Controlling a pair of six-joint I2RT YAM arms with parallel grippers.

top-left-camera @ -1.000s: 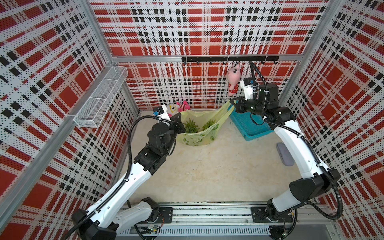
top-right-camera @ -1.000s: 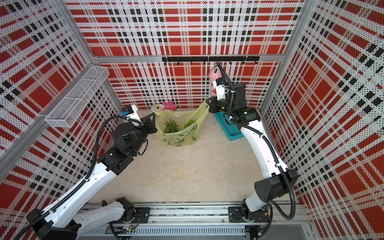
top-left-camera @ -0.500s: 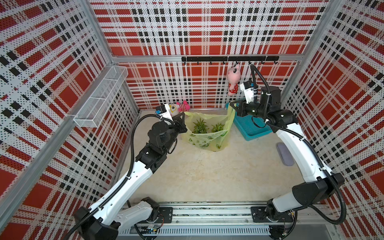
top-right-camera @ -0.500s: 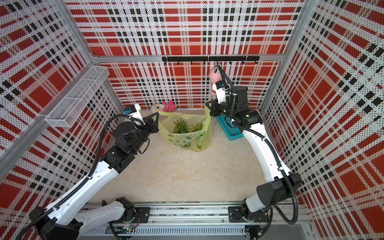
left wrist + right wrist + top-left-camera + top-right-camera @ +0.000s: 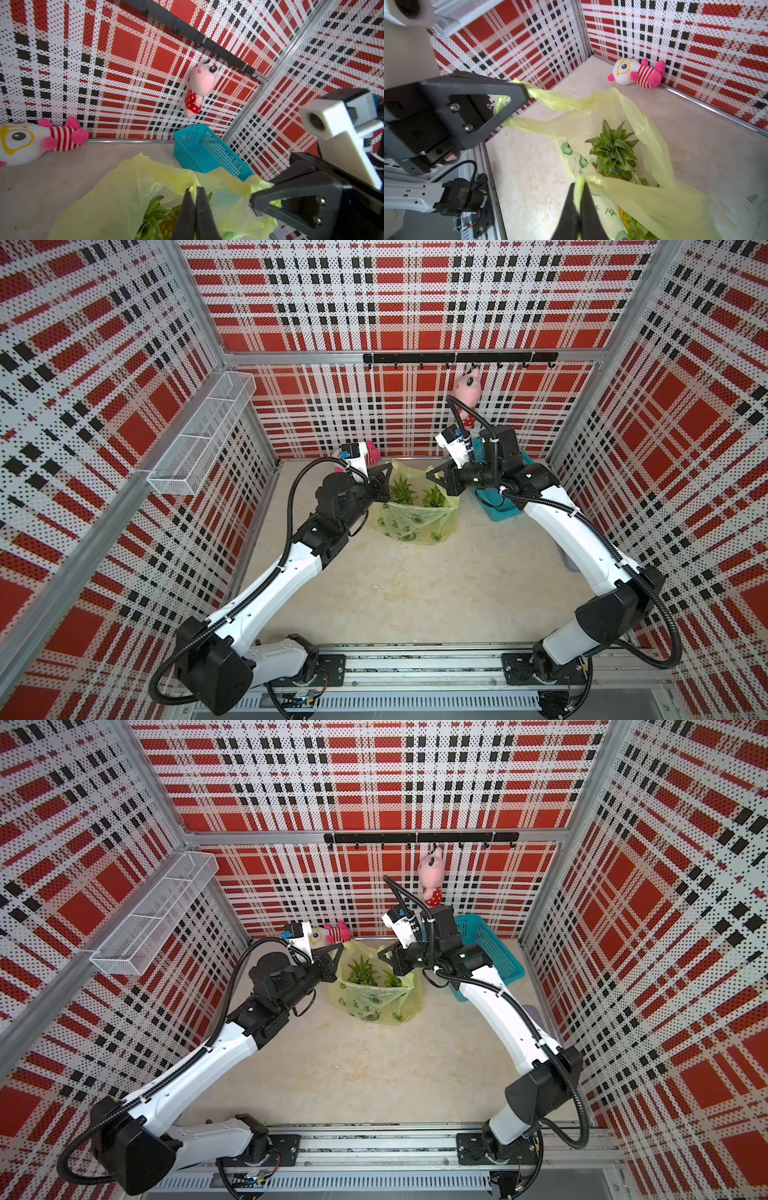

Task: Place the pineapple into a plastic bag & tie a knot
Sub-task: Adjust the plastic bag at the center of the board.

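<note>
**Both grippers pinching the bag's handles, pineapple inside**

In both top views the plastic bag (image 5: 415, 520) is sitting on the beige table (image 5: 415, 593) just below the frame's centre, with its mouth gaping upward. The pineapple (image 5: 401, 491) is standing inside it, and its green leaves are poking up through the opening.

The left gripper (image 5: 388, 470) is reaching in from the left of the frame and the right gripper (image 5: 430, 475) from the right, each at one side of the bag's rim. In the left wrist view the left gripper's fingers (image 5: 187, 207) are pressing tightly together on bunched yellow-green plastic. The right wrist view shows this to be one handle (image 5: 560, 101), stretching toward the upper left of that frame. There the right gripper's fingers (image 5: 588, 207) are likewise pinching the other handle, with plastic squeezed between them.

A teal basket (image 5: 498, 510) is lying just right of the bag, partly hidden under the right arm. A pink plush (image 5: 467, 387) is hanging from the hook rail (image 5: 415, 357) at upper centre-right. A striped plush (image 5: 332, 934) is lying at the table's far edge, to the upper left of the bag.
</note>
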